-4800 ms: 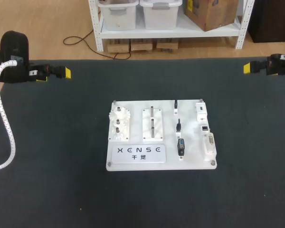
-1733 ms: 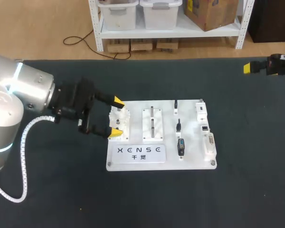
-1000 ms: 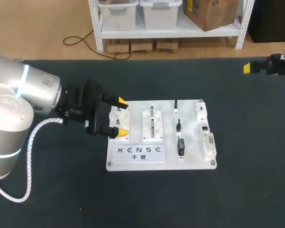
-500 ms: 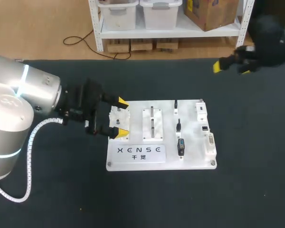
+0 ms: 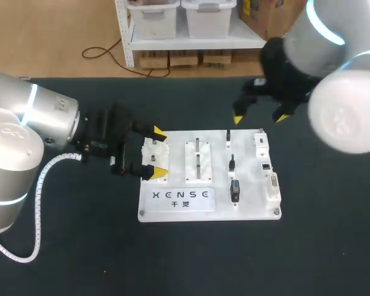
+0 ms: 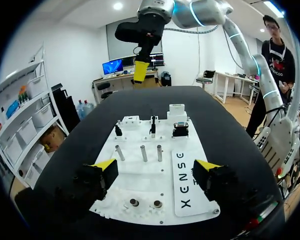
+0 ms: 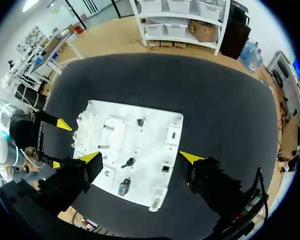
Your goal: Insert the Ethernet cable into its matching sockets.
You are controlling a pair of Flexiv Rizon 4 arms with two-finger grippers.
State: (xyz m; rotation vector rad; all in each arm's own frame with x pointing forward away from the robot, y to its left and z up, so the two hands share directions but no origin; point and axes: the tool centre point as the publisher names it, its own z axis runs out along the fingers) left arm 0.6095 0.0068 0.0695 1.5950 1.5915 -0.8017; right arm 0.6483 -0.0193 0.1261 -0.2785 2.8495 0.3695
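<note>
Bright, even light, apparently from overhead, casting only soft shadows.

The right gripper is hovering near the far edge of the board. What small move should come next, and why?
Probably lower the open right gripper toward the black plugs standing on the white plastic board. It hangs above the board's far edge holding nothing, while the open left gripper straddles the white peg block at the board's left edge.

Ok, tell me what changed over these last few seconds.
The left gripper swung in from the dark table's left edge to the left end of the white rectangular plastic board, open. The right gripper came from the right edge to above the board's far side, open. Nothing was grasped; the board stayed put.
</note>
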